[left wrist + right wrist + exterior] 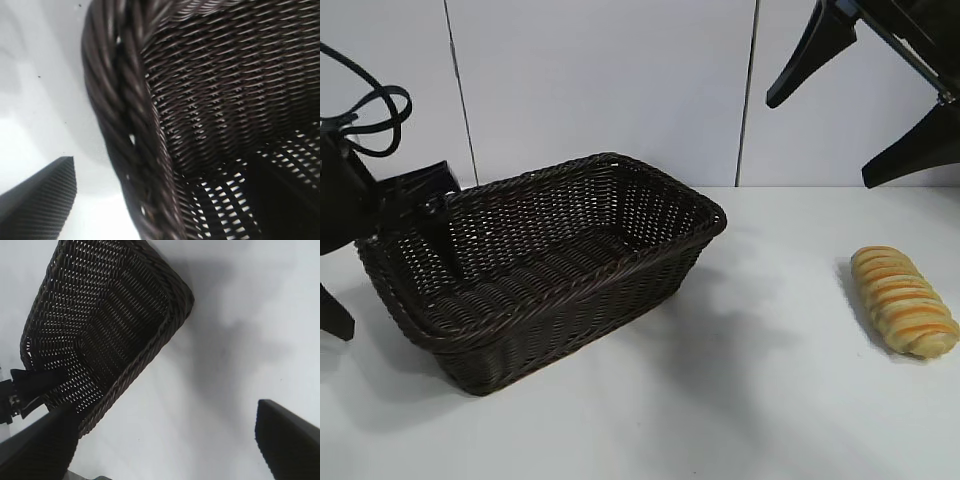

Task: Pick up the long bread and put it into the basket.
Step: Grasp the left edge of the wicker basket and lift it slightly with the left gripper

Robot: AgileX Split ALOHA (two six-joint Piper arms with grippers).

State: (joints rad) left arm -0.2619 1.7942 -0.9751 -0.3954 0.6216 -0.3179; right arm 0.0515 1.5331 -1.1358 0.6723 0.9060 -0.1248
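Left gripper [420,225] straddling the basket [620,290] rim at its left end; right gripper [865,110] parked high.

Left arm pitched steeply down, one finger inside the basket wall, the other [42,200] outside over the table [740,400], braided rim between them; fingers partly spread, whether they pinch the rim I cannot tell. Right gripper hangs above the table's right side, fingers [287,440] wide apart, holding nothing. Long bread [903,300] lies on the table well right of the basket, untouched, below the right gripper.
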